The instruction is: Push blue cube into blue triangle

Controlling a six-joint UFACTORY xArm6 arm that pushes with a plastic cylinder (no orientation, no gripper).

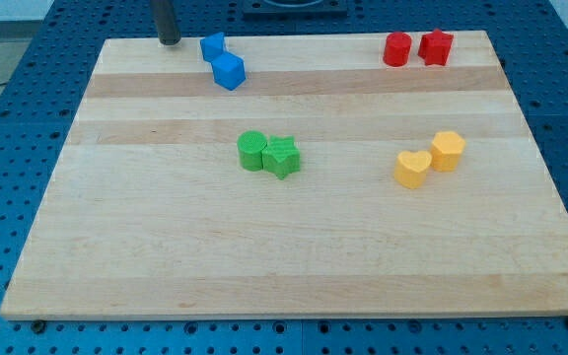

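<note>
The blue cube [229,71] sits near the view's top left of the wooden board [166,266]. The blue triangle [212,45] lies just above and left of it, touching or nearly touching it. My tip [169,42] stands at the board's top edge, left of the blue triangle and up-left of the blue cube, apart from both.
A green cylinder [252,150] and a green star-like block [283,157] sit together at the board's middle. A yellow heart [413,169] and a yellow block [448,151] lie at the right. Two red blocks [397,49] [436,47] sit at the top right.
</note>
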